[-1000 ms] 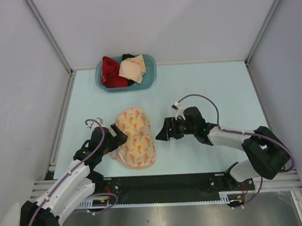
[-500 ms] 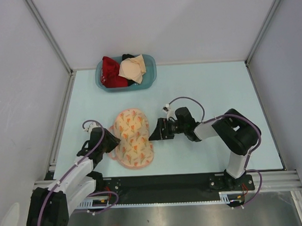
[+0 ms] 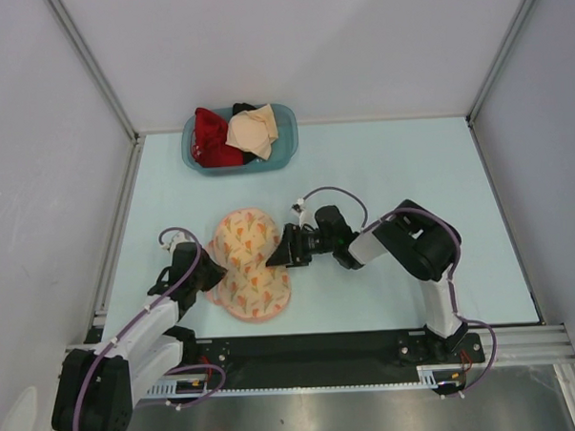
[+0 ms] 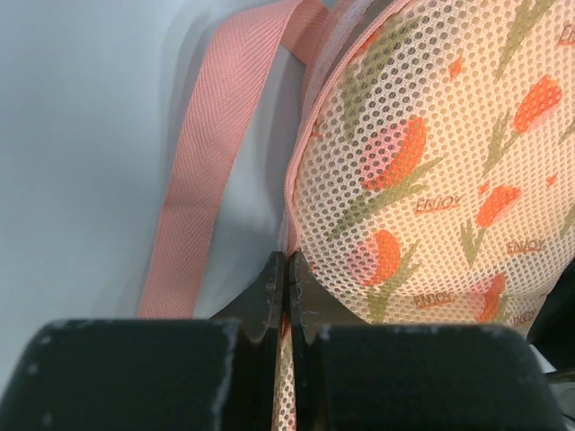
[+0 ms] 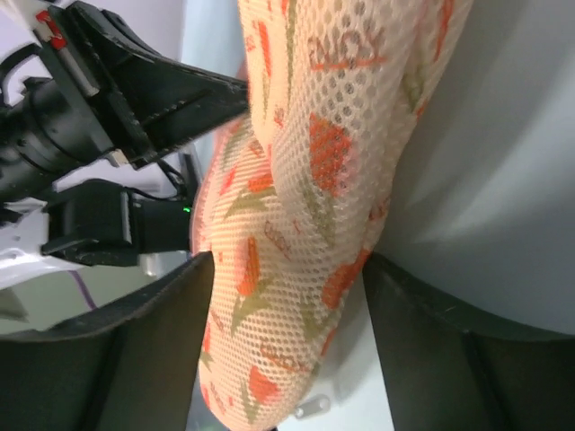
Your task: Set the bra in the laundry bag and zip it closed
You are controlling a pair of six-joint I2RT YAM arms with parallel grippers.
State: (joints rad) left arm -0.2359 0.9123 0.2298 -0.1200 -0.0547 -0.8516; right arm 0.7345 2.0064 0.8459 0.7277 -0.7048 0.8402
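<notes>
The laundry bag (image 3: 251, 265) lies on the table between the two arms: pale pink mesh with orange-red flower print (image 4: 431, 180). My left gripper (image 3: 215, 267) is shut on the mesh at its left rim (image 4: 287, 269), beside a pink webbing strap (image 4: 207, 162). From the right, my right gripper (image 3: 281, 257) stands open, its two fingers on either side of the bag's bulging right edge (image 5: 287, 265). A small metal zipper pull (image 5: 310, 409) shows below that bulge. The bra is hidden from every view.
A blue plastic basket (image 3: 289, 144) at the back of the table holds a red garment (image 3: 213, 138) and a beige garment (image 3: 252, 131). Grey walls and metal frame rails close in the table on the left, right and back.
My left gripper has closed onto the bag's left rim. My right arm has slid left until its fingers straddle the bag's right edge, and its jaws have narrowed. The bag has bunched up slightly.
</notes>
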